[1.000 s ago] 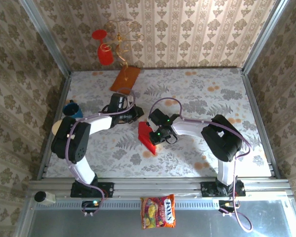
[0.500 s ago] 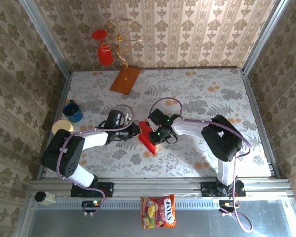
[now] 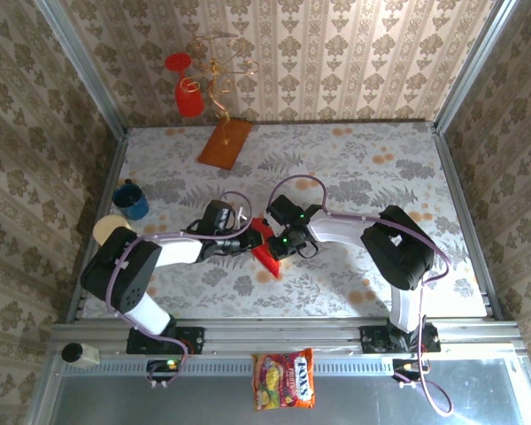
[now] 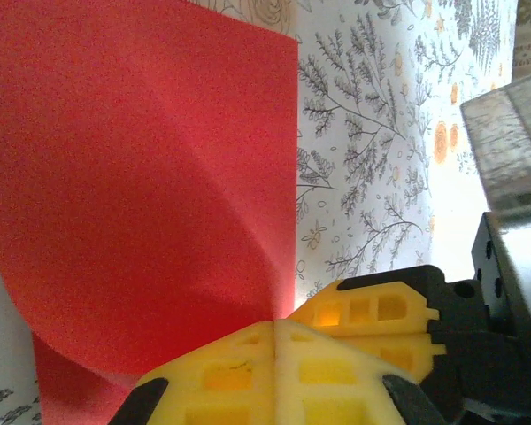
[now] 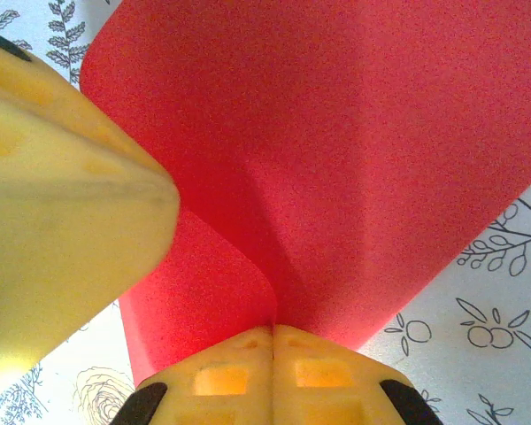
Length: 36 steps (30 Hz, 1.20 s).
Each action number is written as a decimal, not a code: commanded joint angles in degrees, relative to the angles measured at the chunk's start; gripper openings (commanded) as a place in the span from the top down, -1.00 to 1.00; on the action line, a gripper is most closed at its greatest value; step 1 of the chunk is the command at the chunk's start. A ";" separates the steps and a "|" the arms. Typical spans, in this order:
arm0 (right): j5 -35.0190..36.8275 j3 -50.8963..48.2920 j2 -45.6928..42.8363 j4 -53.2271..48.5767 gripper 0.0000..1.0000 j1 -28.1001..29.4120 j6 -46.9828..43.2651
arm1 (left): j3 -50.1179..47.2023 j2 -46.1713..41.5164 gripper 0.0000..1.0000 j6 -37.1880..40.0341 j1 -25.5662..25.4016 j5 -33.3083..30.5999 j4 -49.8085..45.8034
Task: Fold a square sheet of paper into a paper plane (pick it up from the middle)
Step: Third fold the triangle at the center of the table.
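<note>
The square sheet of paper (image 3: 267, 258) is bright red and stands bent above the table's middle. My right gripper (image 3: 277, 246) is shut on it, and in the right wrist view the sheet (image 5: 354, 159) curls into the closed tips of that gripper (image 5: 273, 332). My left gripper (image 3: 248, 241) is shut, its tips (image 4: 279, 326) against the sheet (image 4: 142, 177) right beside the right gripper's fingers (image 4: 372, 310). The left fingers (image 5: 62, 204) lie over the sheet's left part. The paper plane is out of view.
An orange-brown board (image 3: 225, 142) lies at the back, with a red goblet (image 3: 188, 88) on a wire stand behind it. A blue cup (image 3: 131, 199) and a pale disc (image 3: 111, 226) sit at the left edge. A candy bag (image 3: 284, 379) lies in front of the arm bases.
My left gripper has swung back toward the arm bases to the red sheet and now meets the right gripper. The right gripper has kept its hold in place.
</note>
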 commanded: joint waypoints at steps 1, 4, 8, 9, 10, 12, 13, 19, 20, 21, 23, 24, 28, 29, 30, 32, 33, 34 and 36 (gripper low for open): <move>-0.32 -1.58 0.57 -2.61 1.00 -0.15 -0.03 | 0.98 1.05 1.00 0.02 -0.41 -0.54 1.55; -0.50 -1.49 0.62 -2.57 1.00 -0.07 0.01 | 0.89 1.04 1.00 0.50 -0.41 -1.20 0.58; -0.76 -1.15 0.57 -2.77 1.00 -0.07 -0.05 | 0.63 0.98 1.00 1.59 -0.37 -2.13 -1.30; -0.85 -1.06 0.50 -2.81 1.00 -0.08 -0.22 | 0.50 1.07 1.00 1.83 -0.30 -2.25 -1.66; -0.85 -0.92 0.43 -2.88 1.00 -0.07 -0.17 | 0.43 1.18 1.00 2.11 -0.38 -2.54 -2.09; -0.94 -0.61 0.46 -3.01 1.00 -0.10 -0.31 | 0.36 1.33 1.00 2.59 -0.33 -2.96 -2.78; -1.01 -0.52 0.49 -3.06 1.00 -0.10 -0.31 | 0.32 1.48 1.00 2.73 -0.34 -3.09 -3.17; -1.20 0.34 0.34 -3.52 1.00 -0.08 -0.50 | -0.07 1.51 1.00 3.69 -0.31 -3.92 -4.89; -1.21 0.45 0.32 -3.59 0.98 -0.07 -0.50 | -0.07 1.51 1.00 3.75 -0.32 -4.19 -5.22; -1.26 0.57 0.32 -3.60 0.96 -0.10 -0.42 | -0.05 1.52 1.00 3.86 -0.32 -4.27 -5.21; -1.29 0.82 0.32 -3.83 0.92 -0.07 -0.45 | -0.12 1.66 1.00 4.02 -0.36 -4.41 -5.45; -1.29 0.88 0.32 -3.92 0.90 -0.14 -0.42 | -0.07 1.72 1.00 4.06 -0.32 -4.50 -5.63; -1.24 1.32 0.14 -4.18 0.71 -0.12 -0.54 | -0.32 1.59 1.00 4.08 -0.29 -4.97 -5.99; -1.13 1.55 0.07 -4.23 0.62 -0.08 -0.57 | -0.41 1.51 1.00 4.08 -0.30 -5.11 -6.01; -1.20 1.65 0.07 -4.31 0.57 -0.12 -0.59 | -0.43 1.54 1.00 4.04 -0.32 -5.24 -6.02; -1.21 1.93 -0.04 -4.59 0.49 -0.11 -0.47 | -0.58 1.49 1.00 3.98 -0.35 -5.59 -6.10; -1.19 2.16 -0.22 -4.66 0.46 -0.13 -0.50 | -0.60 1.40 1.00 3.81 -0.32 -5.68 -6.16; -1.29 2.28 -0.36 -4.77 0.44 -0.07 -0.41 | -0.60 1.48 1.00 3.80 -0.32 -5.76 -6.11; -1.40 2.64 -0.74 -5.03 0.39 -0.22 -0.34 | -0.60 1.38 1.00 3.63 -0.32 -6.03 -6.24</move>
